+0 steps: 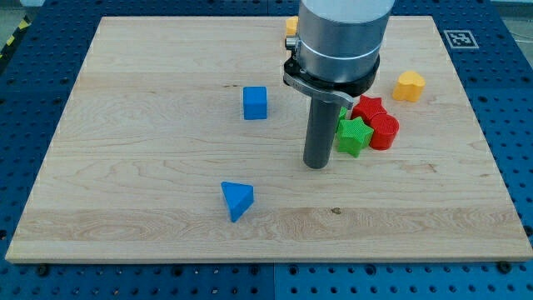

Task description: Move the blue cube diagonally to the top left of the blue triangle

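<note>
Rod end, my tip (316, 165), rests on the wooden tabletop (125, 167); this hand is a bare rod with nothing to open or close. Just to its right sit a green star (353, 136) and two red blocks (376, 122). The blue cube (255, 102) lies up-left of it, the blue triangle (236, 200) down-left, an orange block (408, 86) farther up-right.

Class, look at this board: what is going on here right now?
A robot arm's rod stands on the wooden board. My tip is touching no block: it sits just left of the green star, well right of the blue cube. The blue triangle lies below the cube, apart from it.
</note>
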Controlling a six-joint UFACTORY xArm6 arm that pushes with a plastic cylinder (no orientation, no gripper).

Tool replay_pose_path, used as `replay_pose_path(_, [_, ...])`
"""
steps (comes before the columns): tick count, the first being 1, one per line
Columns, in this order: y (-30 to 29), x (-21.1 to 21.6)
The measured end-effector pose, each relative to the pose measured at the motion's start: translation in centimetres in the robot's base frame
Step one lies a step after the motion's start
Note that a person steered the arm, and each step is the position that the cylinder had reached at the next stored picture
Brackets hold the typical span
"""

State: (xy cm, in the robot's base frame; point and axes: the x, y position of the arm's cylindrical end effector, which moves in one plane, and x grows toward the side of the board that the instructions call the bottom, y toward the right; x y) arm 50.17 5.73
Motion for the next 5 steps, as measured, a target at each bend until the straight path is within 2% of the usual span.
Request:
replay_pose_path(1, [-2.3, -0.8])
replay_pose_path(5, [-4.2, -8.9])
